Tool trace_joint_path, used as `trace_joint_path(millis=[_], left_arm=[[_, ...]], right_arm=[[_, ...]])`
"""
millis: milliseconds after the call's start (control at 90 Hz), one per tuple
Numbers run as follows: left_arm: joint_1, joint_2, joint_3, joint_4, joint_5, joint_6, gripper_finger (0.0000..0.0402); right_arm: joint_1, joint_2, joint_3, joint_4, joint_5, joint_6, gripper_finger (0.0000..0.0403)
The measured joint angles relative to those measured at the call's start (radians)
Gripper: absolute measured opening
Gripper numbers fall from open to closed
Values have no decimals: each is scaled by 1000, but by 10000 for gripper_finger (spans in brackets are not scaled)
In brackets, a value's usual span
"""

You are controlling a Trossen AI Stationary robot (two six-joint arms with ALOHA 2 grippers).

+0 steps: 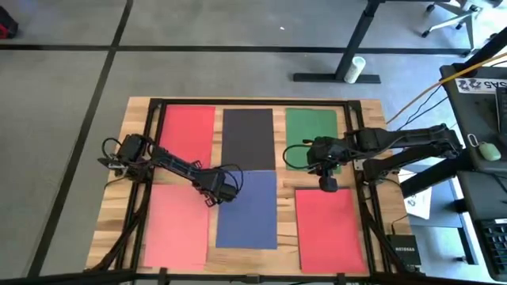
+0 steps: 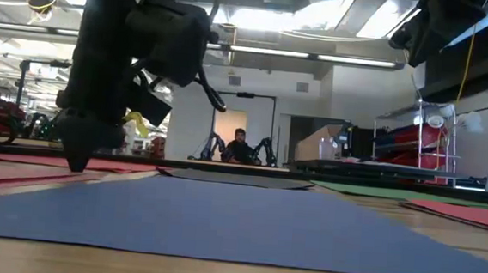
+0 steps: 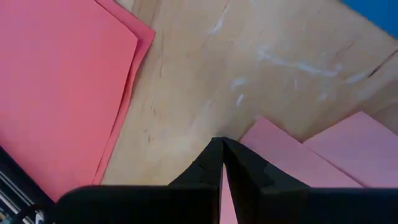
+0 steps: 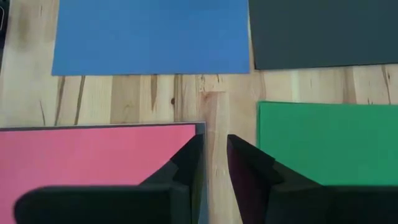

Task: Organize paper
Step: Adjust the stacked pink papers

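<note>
Six sheets covered the desk (image 1: 372,111); left gripper (image 1: 212,196), pinched shut, sat nearest the pink sheet (image 1: 176,226), touching its corner beside the blue sheet (image 1: 249,210).

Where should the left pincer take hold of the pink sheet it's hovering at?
At the far corner of the pink sheet, beside the left pincer. The sheet lies flat on the table, so nothing stands up to pinch; come from above, pressing and sliding or lifting that corner. The bare wood beyond it likely gives the fingertips room.
</note>
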Motion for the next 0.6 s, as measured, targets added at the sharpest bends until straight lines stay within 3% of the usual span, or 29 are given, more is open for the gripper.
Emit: trace_joint_path(millis=[600], left_arm=[[-8, 0, 37, 20, 6, 1, 0]], right_arm=[[0, 0, 0, 0, 0, 0, 60]])
